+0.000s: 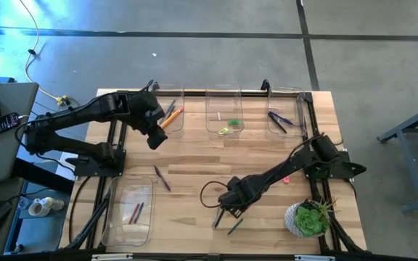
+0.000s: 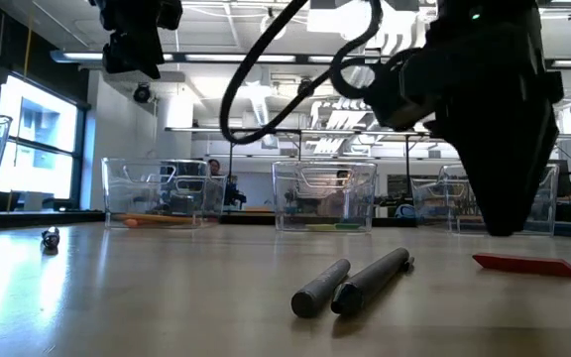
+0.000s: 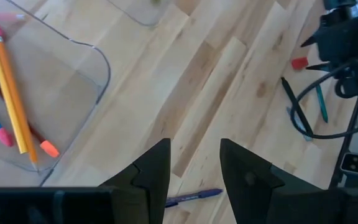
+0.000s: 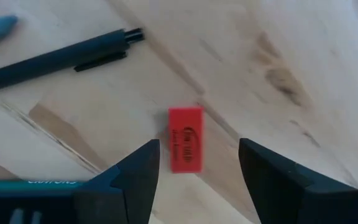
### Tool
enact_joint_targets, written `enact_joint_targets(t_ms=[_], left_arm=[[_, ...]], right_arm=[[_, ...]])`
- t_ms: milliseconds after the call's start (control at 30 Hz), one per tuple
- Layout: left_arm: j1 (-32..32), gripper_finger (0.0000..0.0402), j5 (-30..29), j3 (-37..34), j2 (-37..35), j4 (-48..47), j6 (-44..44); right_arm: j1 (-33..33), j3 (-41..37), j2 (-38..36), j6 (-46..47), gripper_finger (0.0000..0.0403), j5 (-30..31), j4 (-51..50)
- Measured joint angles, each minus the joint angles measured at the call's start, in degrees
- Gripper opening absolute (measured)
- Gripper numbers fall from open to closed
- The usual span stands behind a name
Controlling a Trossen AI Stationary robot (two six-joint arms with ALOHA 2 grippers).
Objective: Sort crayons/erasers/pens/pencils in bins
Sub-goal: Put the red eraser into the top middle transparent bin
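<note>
Fingers [image 4: 143,171] of the right gripper [image 4: 197,168] stand spread wide and empty, low over the table [image 1: 194,152]; a red eraser [image 4: 186,139] lies flat on the wood between them, untouched. A dark pen [image 4: 55,59] lies just beyond it. The left gripper [image 3: 194,165] hangs above the table near the far-left bin [image 1: 171,116], fingers [image 3: 154,171] parted, holding nothing; a blue pen [image 3: 194,196] lies on the wood below.

The left wrist view resolves that bin's contents: orange pencils [image 3: 8,90] with pink ends. The low view shows two grey sticks [image 2: 350,283] lying side by side in the foreground. The high view shows all four bins, green and yellow erasers [image 1: 231,127] in the middle far one, and a potted plant [image 1: 309,217] at the table's right near corner.

The surface is pale planked wood. Beyond it stands a bright room with ceiling lights.
</note>
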Motion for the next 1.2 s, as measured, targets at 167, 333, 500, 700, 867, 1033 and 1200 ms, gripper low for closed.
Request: enact_joint_targets(t_ms=[167, 333, 500, 700, 867, 1033, 1200], left_arm=[[-1.3, 0.0129, 0.0, 0.0, 0.0, 0.0, 0.0], [-1.3, 0.0129, -0.1, 0.0, 0.0, 0.0, 0.0], [-1.3, 0.0129, -2.0, 0.0, 0.0, 0.0, 0.0], [-1.3, 0.0129, -3.2, 0.0, 0.0, 0.0, 0.0], [-1.3, 0.0129, -3.2, 0.0, 0.0, 0.0, 0.0], [-1.3, 0.0129, -3.2, 0.0, 0.0, 0.0, 0.0], [-1.3, 0.0129, -3.2, 0.0, 0.0, 0.0, 0.0]], right_arm=[[0.0, 0.0, 2.4, -1.4, 0.0211, -1.0, 1.7], [0.0, 0.2, 4.0, -1.3, 0.0205, -2.4, 1.6], [0.0, 0.3, 4.8, -1.4, 0.0166, -2.9, 2.4], [0.0, 0.2, 5.0, -1.0, 0.0102, -3.3, 3.0], [0.0, 0.2, 4.8, -1.6, 0.0057, -3.4, 2.8], [-0.1, 0.1, 3.9, -3.8, 0.0041, -3.3, 2.4], [-0.3, -0.2, 1.9, -4.2, 0.0040, -1.1, 1.2]])
